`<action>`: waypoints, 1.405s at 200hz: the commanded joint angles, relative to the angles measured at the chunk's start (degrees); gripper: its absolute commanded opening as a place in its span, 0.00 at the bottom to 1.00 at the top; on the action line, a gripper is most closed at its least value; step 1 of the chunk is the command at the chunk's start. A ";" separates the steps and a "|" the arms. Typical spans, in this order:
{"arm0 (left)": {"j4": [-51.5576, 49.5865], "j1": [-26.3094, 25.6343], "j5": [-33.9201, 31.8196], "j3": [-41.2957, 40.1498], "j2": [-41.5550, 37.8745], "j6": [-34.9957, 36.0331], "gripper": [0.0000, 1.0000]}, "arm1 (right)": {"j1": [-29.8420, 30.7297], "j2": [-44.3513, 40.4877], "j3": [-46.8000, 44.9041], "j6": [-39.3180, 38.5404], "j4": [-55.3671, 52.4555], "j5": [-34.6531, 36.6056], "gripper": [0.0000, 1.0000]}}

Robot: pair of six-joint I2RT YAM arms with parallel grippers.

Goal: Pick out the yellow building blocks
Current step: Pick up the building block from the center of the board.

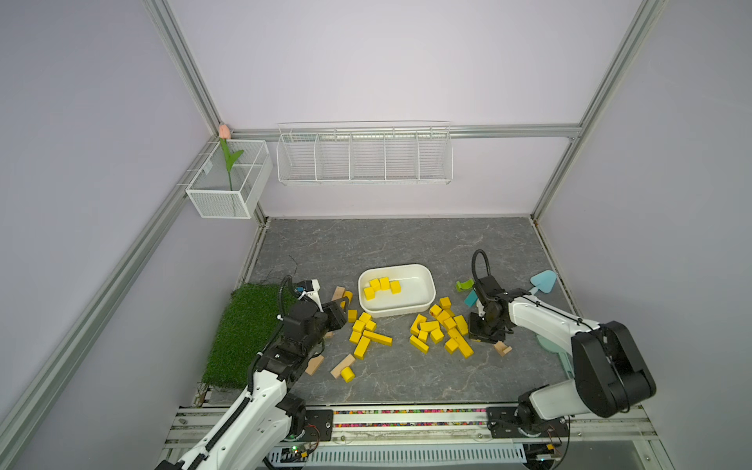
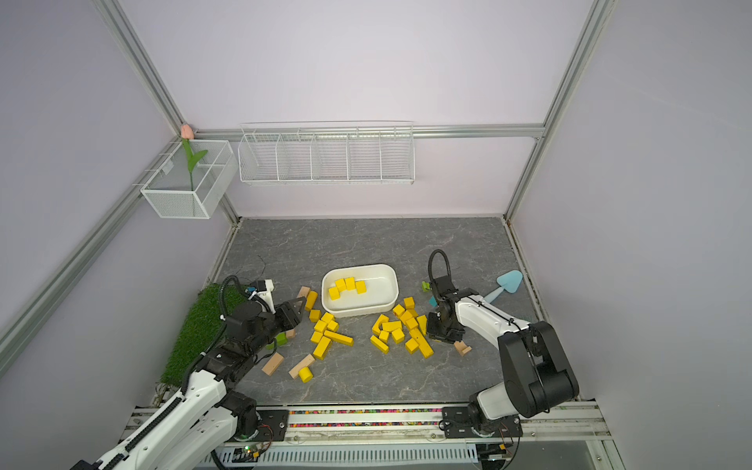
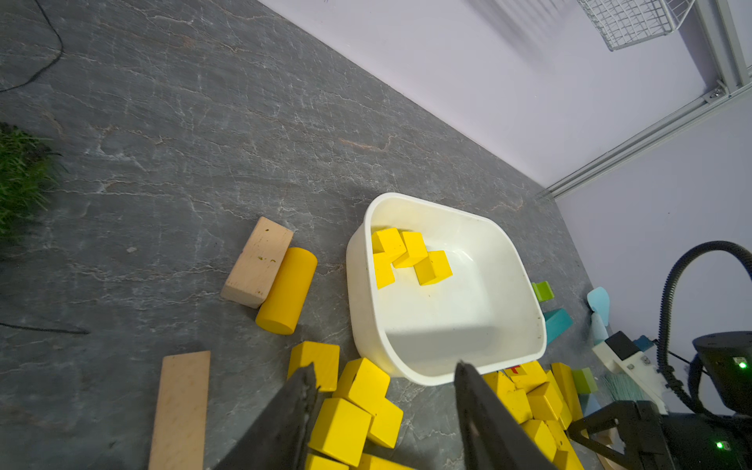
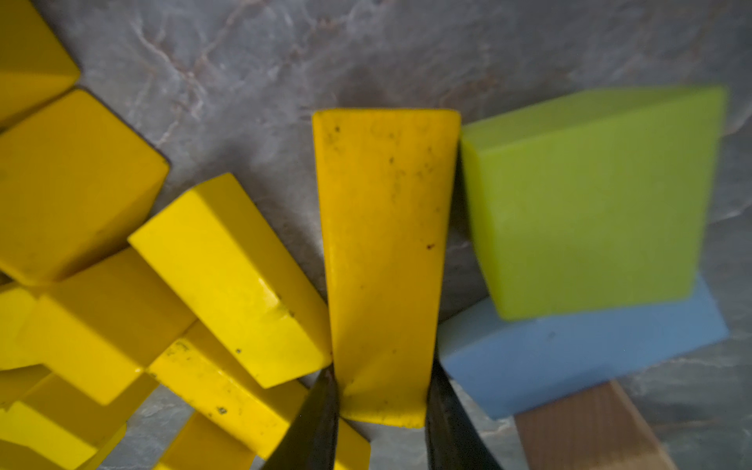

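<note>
- Grey marble tabletop (image 1: 386, 244): white tray (image 1: 396, 314) centre, 4 yellow building blocks (image 1: 382, 285) inside, more loose at its 5 and 7 o'clock.
- Right gripper (image 4: 381, 368): jaws clamped on 1 yellow bar (image 4: 386, 244), green block (image 4: 590, 203) just beside.
- Left gripper (image 3: 383, 366): jaws apart, empty, over the 7 o'clock ones.

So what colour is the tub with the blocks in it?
White, plain; the tub shows best in the left wrist view.
</note>
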 commanded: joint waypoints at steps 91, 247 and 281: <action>0.33 0.61 -0.30 -0.31 -1.49 -0.75 0.57 | 9.86 -5.09 13.78 -1.67 -8.16 12.03 0.29; 1.02 1.29 0.84 -0.80 -1.90 -0.72 0.57 | 17.96 14.48 37.33 -6.05 -5.54 0.25 0.35; 1.28 1.53 1.23 -0.99 -1.98 -0.70 0.57 | 18.72 19.42 40.91 -5.74 -5.46 0.06 0.35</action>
